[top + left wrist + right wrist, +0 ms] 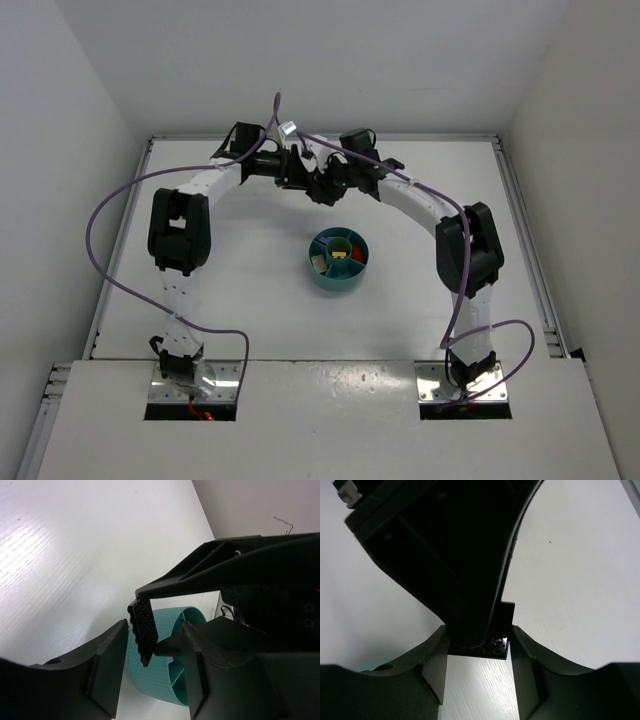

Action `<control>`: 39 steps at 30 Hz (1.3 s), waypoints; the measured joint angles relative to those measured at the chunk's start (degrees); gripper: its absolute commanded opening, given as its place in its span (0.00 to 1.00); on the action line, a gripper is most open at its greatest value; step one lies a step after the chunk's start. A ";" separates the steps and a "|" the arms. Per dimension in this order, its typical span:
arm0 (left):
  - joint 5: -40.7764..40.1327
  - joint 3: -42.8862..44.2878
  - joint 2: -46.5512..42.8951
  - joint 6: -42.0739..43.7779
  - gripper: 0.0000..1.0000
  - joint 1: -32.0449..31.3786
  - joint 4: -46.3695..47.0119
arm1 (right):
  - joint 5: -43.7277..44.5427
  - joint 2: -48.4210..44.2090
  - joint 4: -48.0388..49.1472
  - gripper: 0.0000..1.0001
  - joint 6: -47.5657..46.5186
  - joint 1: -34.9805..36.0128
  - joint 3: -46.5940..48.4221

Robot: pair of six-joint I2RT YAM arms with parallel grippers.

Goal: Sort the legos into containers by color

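Black studded lego (pixel 143 630) (thin, tilted) is pinched in right gripper (pixel 479 642), left gripper (pixel 152 642) spread around it.

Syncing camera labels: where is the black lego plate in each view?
Top external: not distinguishable, lost where the arms meet beyond the teal dish.
Left wrist: black lego plate at centre, in front of the dish.
Right wrist: the plate lower centre, spanning the right claw fingers.
Shared landmark: the teal dish, in top and left wrist only.
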 measured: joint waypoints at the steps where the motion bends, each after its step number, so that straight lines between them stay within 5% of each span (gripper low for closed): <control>1: 0.15 0.00 0.00 -0.15 0.43 0.00 0.04 | -0.07 0.00 0.07 0.31 0.00 0.07 0.00; 9: 0.24 -0.24 1.33 -2.21 0.05 0.20 1.77 | 0.07 -0.48 1.79 0.31 0.20 0.31 -1.64; 12: 0.00 -0.83 1.49 -3.10 0.03 0.20 2.14 | 0.33 -0.61 2.73 0.38 0.33 0.37 -2.73; 14: -0.04 -1.05 1.53 -3.50 0.02 0.20 2.12 | 0.79 -0.68 2.95 0.52 0.46 0.55 -3.04; 15: -0.04 -1.07 1.53 -3.56 0.01 0.20 2.16 | 1.14 -0.76 3.02 0.68 0.72 0.70 -3.10; 20: 1.11 -1.14 1.53 -3.21 0.00 0.13 2.86 | 3.41 -2.38 4.74 0.86 3.19 0.66 -5.84; 27: -2.99 -1.27 1.51 4.24 0.00 0.15 -2.60 | 9.66 -10.40 6.03 0.90 6.36 -0.92 -15.10; 39: -24.70 -3.10 0.42 28.39 0.00 -6.19 -17.70 | 17.68 -12.96 6.78 0.97 14.88 -8.90 -18.27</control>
